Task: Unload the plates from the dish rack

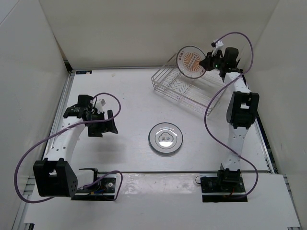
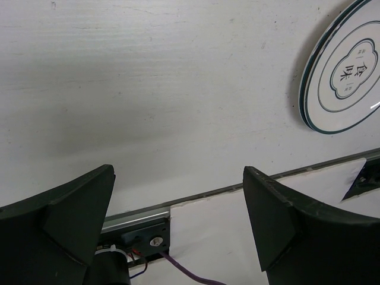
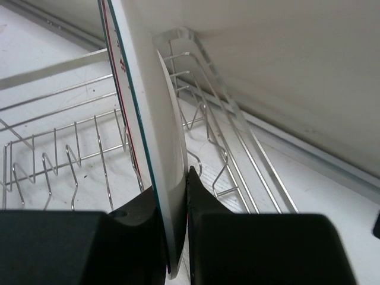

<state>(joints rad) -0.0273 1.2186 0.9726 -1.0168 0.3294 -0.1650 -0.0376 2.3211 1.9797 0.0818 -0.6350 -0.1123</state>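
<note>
Standing on edge at the far corner of the dish rack, the orange-centred plate is being clamped by the right hand; lifting it clear toward the white plate on the tabletop seems next. The left hand is hanging spread wide.

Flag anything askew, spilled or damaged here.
Only the silver wire dish rack, which sits skewed to the table's edges at far right. The orange-centred round plate is upright, pinched by the right gripper; nothing looks spilled or broken.
</note>
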